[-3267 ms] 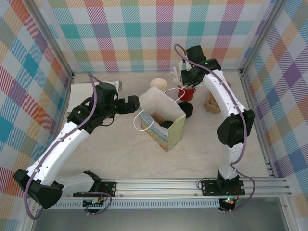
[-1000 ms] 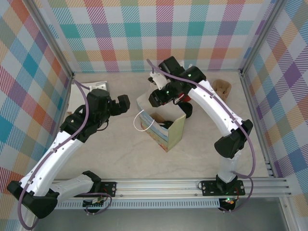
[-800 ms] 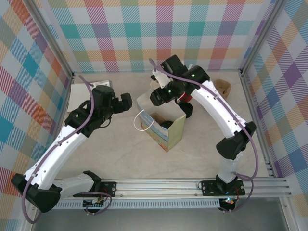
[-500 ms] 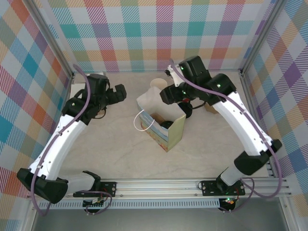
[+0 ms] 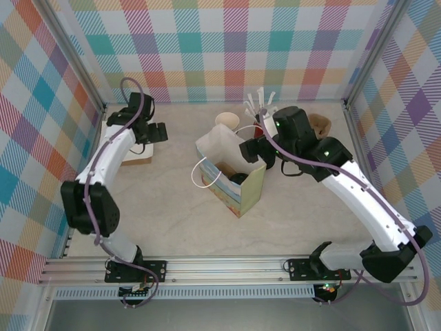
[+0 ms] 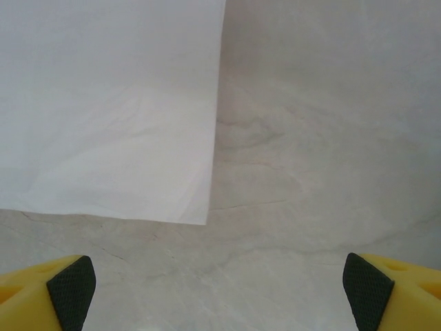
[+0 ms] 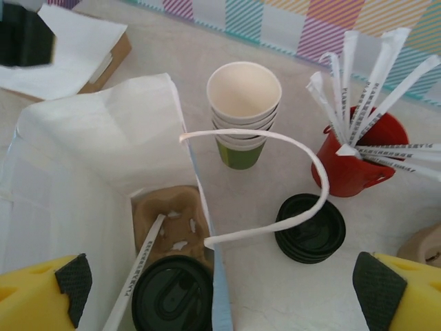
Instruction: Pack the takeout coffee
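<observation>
Looking past your right claw (image 7: pixel 224 288), you find it spread wide, gripping nothing; the takeout coffee (image 7: pixel 172 295) sits just beneath it, inside the paper bag (image 7: pixel 89 138). Your left claw (image 6: pixel 219 286) gapes wide too, empty, above the table (image 6: pixel 317 138).

Robot lab cell, aluminium rail (image 5: pixel 227 265), plaid backdrop walls (image 5: pixel 234 48)

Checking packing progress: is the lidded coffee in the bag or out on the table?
In: the coffee, black lid up, sits inside the open bag, by a cardboard tray.
</observation>
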